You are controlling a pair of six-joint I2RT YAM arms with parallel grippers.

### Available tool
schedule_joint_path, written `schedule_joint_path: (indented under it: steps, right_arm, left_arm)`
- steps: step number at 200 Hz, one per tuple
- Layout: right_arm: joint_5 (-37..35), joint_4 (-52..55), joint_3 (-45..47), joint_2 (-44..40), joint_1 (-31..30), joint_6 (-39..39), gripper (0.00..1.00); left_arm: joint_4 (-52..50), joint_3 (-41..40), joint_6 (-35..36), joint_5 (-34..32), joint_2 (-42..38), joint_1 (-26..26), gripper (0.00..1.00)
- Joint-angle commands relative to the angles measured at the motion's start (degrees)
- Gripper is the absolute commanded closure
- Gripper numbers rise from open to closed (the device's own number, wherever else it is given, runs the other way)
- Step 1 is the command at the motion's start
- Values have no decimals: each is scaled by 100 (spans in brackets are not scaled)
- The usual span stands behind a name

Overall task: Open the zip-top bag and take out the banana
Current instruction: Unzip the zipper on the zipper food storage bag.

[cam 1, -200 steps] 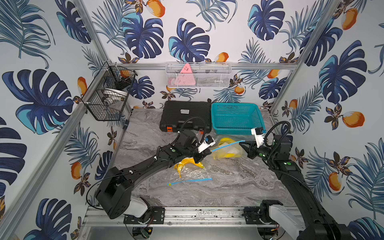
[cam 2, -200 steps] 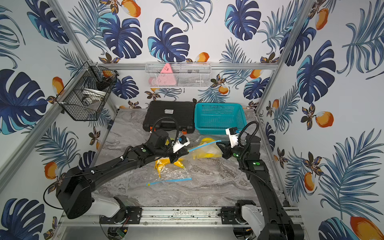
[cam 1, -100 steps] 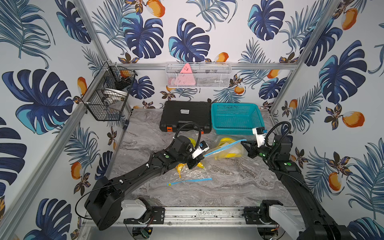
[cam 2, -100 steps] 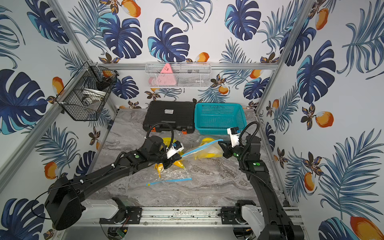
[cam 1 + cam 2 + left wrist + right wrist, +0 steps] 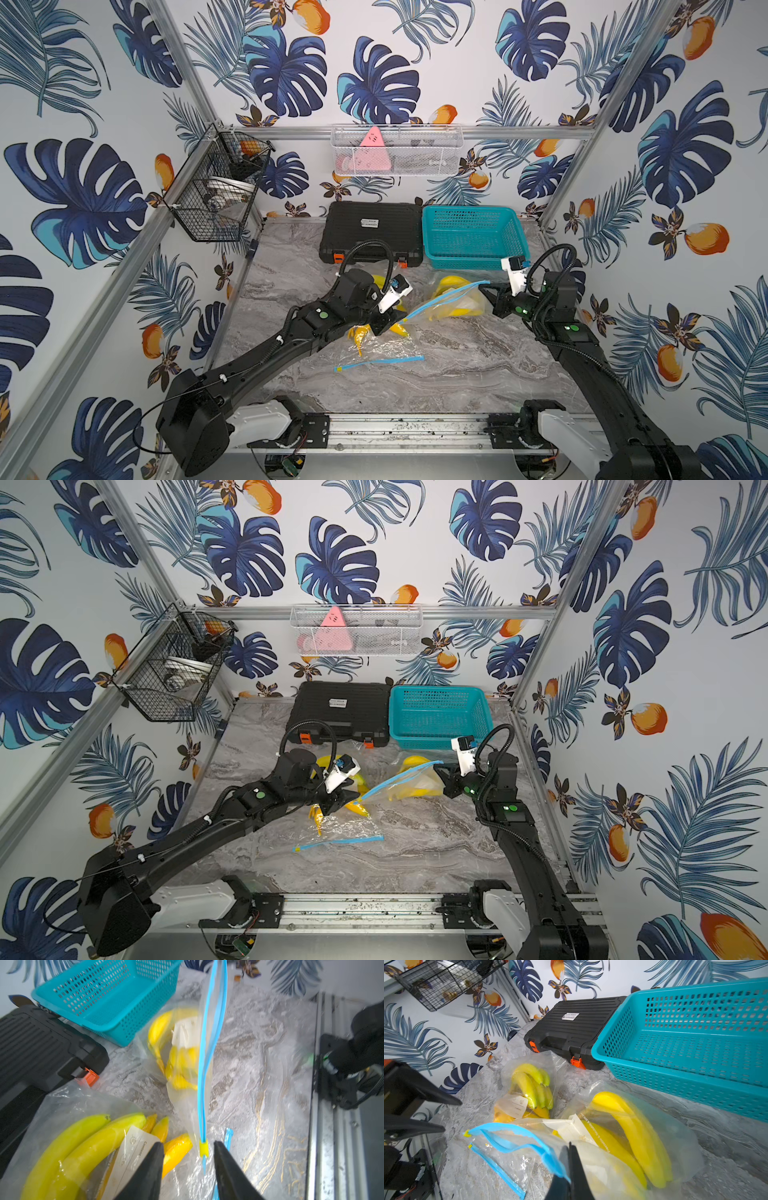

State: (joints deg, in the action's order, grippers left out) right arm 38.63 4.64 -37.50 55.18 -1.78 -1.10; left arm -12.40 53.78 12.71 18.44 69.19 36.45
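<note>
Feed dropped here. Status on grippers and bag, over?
Left gripper open, yellow slider loose between its jaws. Right gripper shut on zip-top bag, bananas inside. Second banana bag lies by left gripper.

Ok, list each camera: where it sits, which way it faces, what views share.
Top views: high over the front rail, facing down toward the back wall; both arms whole, left end effector and right end effector.
Left wrist: on the left arm, facing along its open fingers to the zip-top bag; right arm beyond.
Right wrist: on the right arm, facing over fingers shut on the bag's zip; left end effector visible.
Shared: all show the teal basket and black case.
</note>
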Motion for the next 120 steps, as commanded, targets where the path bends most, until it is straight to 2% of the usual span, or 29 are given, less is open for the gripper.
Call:
schedule_joint_path:
  steps: [1, 31, 60, 120]
  right_arm:
    - [-22, -154, -8, 10, -55, -69, 100]
    - [-47, -105, -55, 13, -75, -54, 100]
    - [-59, -55, -90, 19, -84, -74, 100]
    - [-22, -42, -92, 79, -90, -91, 100]
  left_arm:
    - [321, 336, -266, 272, 108, 7, 50]
    - [415, 663, -312, 749, 719, 16, 49]
    - [751, 554, -413, 981, 1088, 51, 50]
    - [846, 542, -331, 695, 1453, 69, 52]
